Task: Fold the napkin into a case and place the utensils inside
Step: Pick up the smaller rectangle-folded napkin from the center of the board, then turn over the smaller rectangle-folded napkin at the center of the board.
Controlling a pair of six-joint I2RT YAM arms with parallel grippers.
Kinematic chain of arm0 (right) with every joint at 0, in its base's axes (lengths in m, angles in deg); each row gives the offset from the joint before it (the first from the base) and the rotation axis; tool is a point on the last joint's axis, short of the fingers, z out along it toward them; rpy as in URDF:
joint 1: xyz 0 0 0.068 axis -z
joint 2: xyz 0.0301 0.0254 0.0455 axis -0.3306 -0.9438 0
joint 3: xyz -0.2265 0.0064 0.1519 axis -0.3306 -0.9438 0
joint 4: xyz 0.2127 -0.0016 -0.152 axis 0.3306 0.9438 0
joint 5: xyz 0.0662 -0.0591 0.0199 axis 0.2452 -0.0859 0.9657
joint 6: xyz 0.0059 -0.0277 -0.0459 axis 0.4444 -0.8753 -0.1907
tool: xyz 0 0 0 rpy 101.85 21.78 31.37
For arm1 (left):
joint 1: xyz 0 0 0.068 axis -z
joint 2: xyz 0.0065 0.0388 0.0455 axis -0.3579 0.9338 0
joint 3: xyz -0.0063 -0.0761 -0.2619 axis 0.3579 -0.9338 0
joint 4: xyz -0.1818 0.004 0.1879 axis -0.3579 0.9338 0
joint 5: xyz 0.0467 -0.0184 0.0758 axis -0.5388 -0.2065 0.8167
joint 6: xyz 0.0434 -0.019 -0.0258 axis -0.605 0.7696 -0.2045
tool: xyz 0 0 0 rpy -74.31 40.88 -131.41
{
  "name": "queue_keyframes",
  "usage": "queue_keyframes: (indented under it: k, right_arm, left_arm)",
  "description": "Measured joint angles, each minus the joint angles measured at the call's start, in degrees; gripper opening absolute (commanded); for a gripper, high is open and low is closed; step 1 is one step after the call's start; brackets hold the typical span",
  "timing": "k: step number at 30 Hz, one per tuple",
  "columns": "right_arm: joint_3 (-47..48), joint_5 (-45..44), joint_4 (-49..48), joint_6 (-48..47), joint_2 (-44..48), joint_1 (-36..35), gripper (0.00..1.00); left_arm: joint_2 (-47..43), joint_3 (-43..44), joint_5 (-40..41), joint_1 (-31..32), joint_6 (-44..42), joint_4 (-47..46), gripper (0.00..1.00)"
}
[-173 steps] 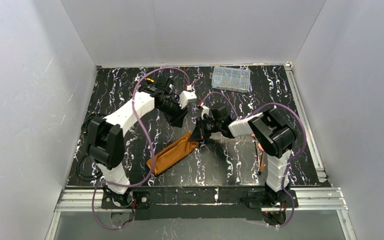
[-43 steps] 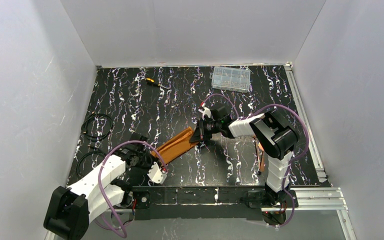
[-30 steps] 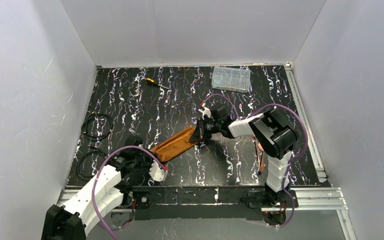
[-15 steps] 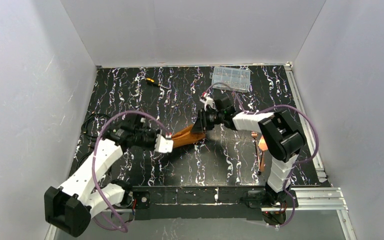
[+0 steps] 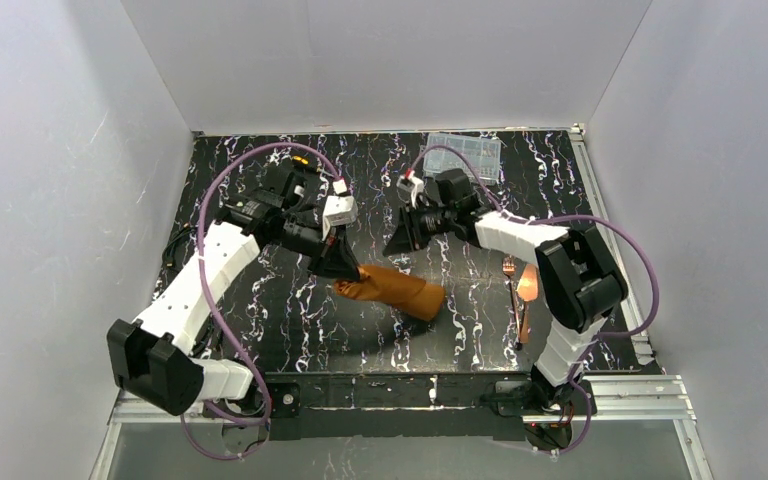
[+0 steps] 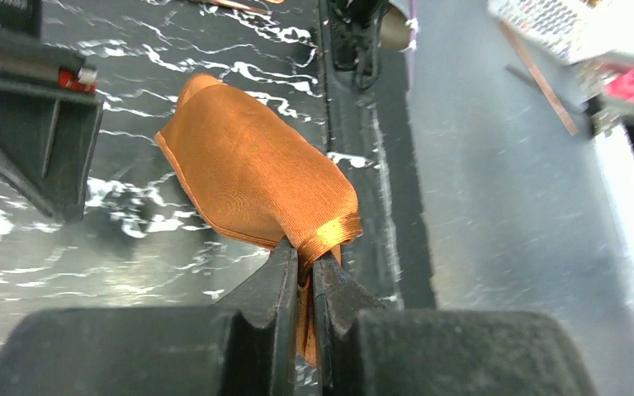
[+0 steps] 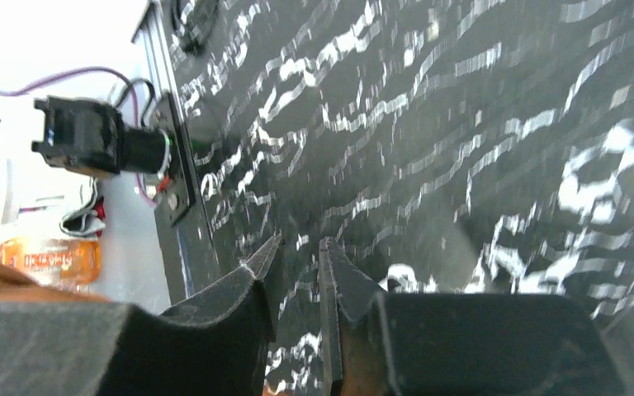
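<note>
**Rust-orange soft cloth napkin (image 5: pixel 392 288) pinched by the left gripper (image 5: pixel 342 268); right gripper (image 5: pixel 396 242) off it**

Folded into a thick, puffy bundle, the napkin lies just toward 6 o'clock from the middle of the black white-veined marble-patterned table (image 5: pixel 260 330). It runs from 10 o'clock to 4 o'clock. The left gripper is clamped on its 10 o'clock end. In the left wrist view the fingers (image 6: pixel 281 272) squeeze a bunched corner of fabric between them, and the rest of the napkin (image 6: pixel 248 173) balloons away from them toward the tabletop.

At 12 o'clock from the napkin and apart from it hangs the right gripper. Its own camera shows the fingers (image 7: pixel 256 272) parted only a slit, with bare tabletop in the gap and nothing grasped.

Slim shiny copper-coloured metal utensils (image 5: pixel 522 292) lie on the table at 3 o'clock from the napkin, well apart from it and near the right arm's upper link. A fork (image 5: pixel 508 268) is the one nearest the napkin. None of them touches the cloth.

At the table's 1 o'clock far edge sits a clear plastic compartment box (image 5: pixel 472 148), partly crossed by a purple cable.
</note>
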Motion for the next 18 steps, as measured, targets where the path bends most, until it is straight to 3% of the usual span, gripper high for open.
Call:
queue_keyframes:
  k: [5,10,18]
  right_arm:
    - [-7.3,-3.7,6.9,-2.0,4.4,1.1,0.29]
    - [-9.2,-15.1,12.5,-3.4,10.8,4.8,0.28]
    - [-12.6,-15.4,7.3,-0.3,16.7,4.1,0.28]
  left_arm:
    - [4.5,-7.4,-1.5,-2.0,9.4,-3.5,0.00]
    - [16.4,-9.9,-0.8,-6.3,18.9,-7.5,0.00]
    - [23.6,-14.3,-0.2,-11.7,24.4,-11.5,0.00]
